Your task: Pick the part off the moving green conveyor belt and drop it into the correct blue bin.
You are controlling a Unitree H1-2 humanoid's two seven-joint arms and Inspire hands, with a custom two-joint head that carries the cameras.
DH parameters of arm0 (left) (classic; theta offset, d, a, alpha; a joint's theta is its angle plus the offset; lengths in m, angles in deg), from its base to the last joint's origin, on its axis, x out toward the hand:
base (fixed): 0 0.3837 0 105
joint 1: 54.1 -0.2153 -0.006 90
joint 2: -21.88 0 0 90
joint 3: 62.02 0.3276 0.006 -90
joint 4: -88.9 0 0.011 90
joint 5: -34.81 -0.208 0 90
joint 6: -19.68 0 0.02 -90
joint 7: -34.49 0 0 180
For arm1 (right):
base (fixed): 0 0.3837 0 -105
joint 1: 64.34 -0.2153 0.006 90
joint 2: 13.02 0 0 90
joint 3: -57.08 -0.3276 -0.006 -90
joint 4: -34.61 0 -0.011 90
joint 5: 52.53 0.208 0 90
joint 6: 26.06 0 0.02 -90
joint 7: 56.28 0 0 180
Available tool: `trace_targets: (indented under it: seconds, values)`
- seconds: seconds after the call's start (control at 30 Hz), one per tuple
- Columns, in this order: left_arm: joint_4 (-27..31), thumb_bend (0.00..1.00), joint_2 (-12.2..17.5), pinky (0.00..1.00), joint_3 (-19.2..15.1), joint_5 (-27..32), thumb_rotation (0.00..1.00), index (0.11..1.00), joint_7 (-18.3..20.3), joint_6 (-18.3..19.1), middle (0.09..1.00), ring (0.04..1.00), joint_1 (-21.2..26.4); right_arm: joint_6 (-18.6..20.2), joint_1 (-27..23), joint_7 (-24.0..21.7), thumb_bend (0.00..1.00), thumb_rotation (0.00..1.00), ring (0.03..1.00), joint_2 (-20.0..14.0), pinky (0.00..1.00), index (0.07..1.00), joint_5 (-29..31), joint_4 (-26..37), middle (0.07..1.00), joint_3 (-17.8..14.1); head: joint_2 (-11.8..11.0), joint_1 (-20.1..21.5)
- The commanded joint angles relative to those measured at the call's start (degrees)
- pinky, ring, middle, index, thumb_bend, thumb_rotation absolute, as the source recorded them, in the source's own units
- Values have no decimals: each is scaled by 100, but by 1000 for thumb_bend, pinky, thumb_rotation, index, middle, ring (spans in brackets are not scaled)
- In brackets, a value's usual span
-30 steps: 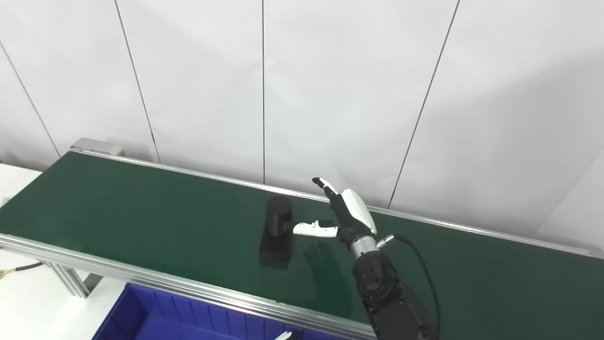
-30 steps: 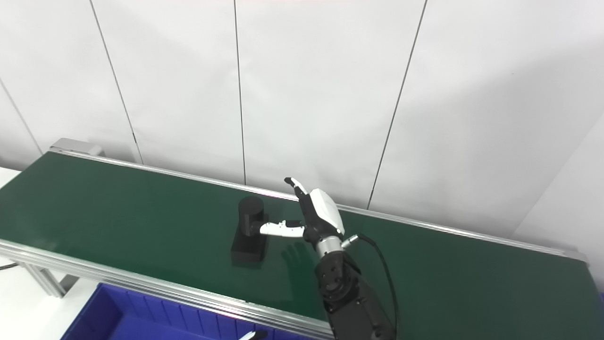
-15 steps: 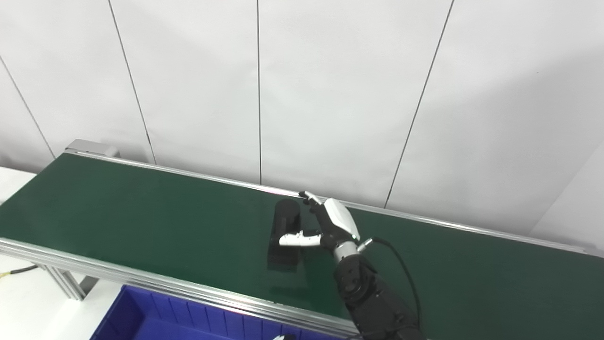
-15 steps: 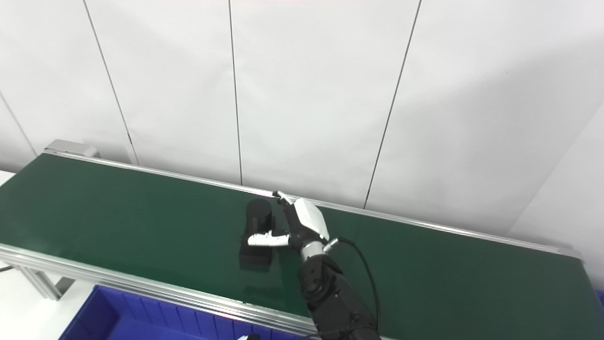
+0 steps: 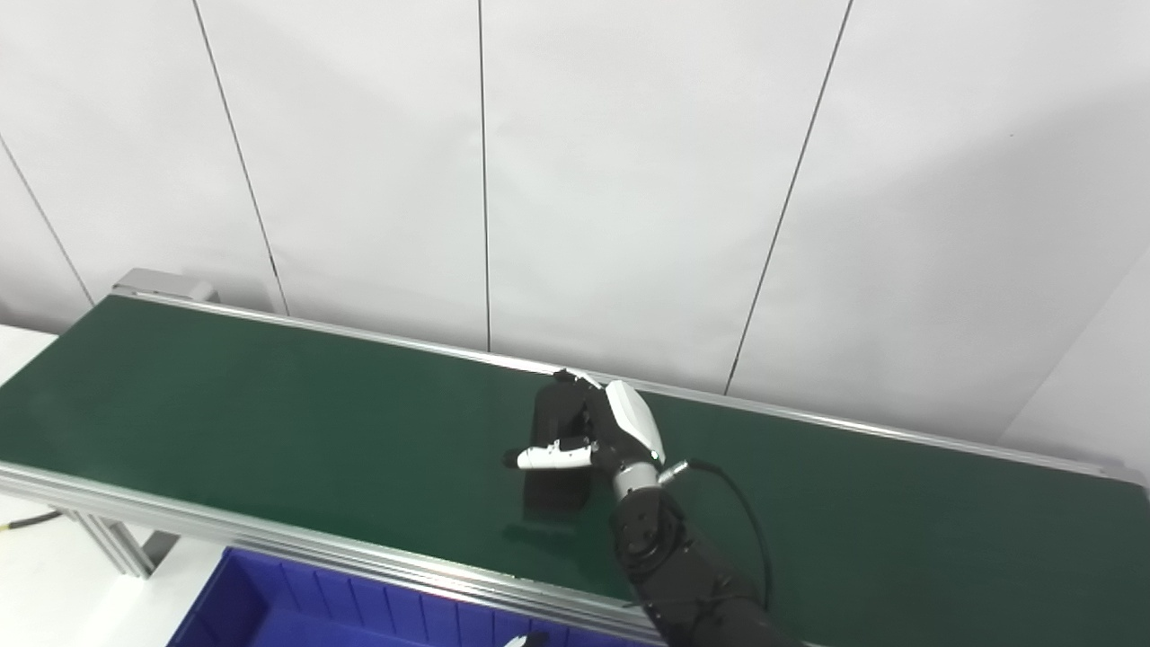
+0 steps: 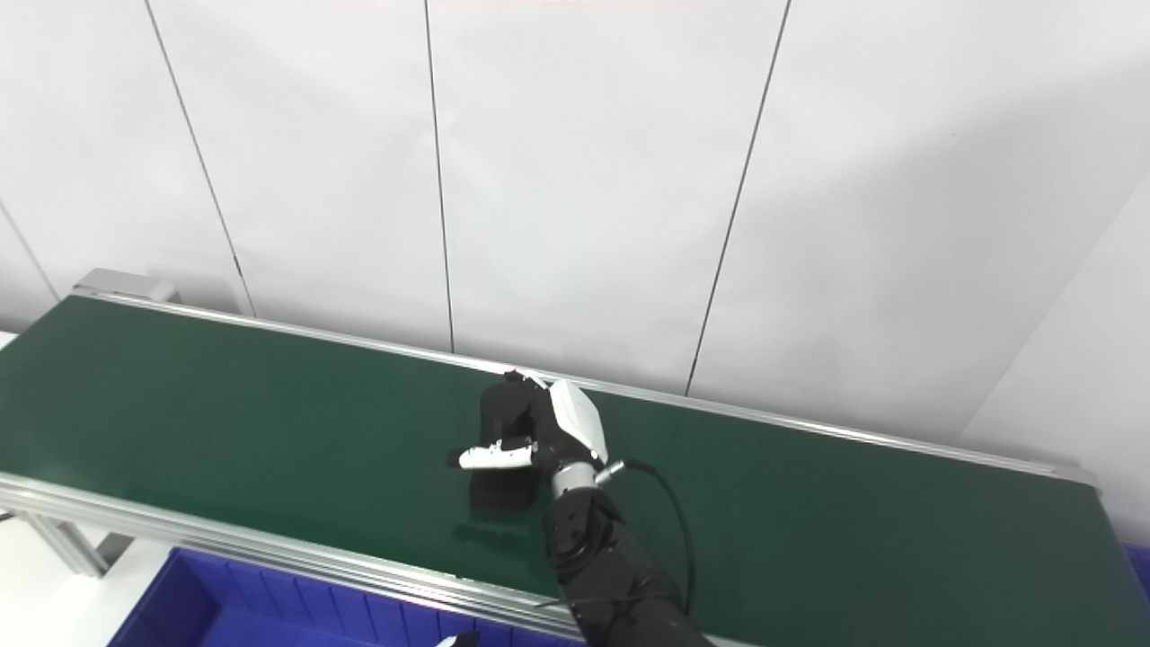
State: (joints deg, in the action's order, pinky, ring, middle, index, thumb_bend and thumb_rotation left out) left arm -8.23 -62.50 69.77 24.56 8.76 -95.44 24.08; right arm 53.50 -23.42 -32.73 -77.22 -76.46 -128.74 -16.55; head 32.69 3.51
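Both views: right hand over part

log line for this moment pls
phase: grasping | right robot hand: wrapping black part, closure unclear | part: on green belt | left robot hand: barely visible at bottom edge | blue bin: below belt

Backdrop and belt surrounds.
White wall panels behind, split by thin dark vertical seams. Silver aluminium frame rail along near edge; frame leg at lower left over white floor.
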Motion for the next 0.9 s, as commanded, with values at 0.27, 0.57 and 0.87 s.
trace_targets:
  seconds: [0.27, 0.57, 0.87]
  values:
    - [264, 842, 37, 957, -199, 43, 478, 937, 152, -181, 973, 963, -165, -797, -385, 1478, 519, 0, 389, 335, 318, 506, 312, -383, 479, -258, 61, 97]
    - [248, 839, 22, 965, -240, -37, 519, 937, 71, -181, 969, 965, -193, -784, -370, 2337, 511, 0, 417, 410, 360, 521, 348, -440, 476, -273, 97, 132]
    - [269, 812, 18, 936, -245, 25, 524, 940, 144, -181, 971, 960, -173, -1131, -258, 2795, 509, 0, 400, 361, 288, 527, 353, -367, 448, -244, 205, 294]
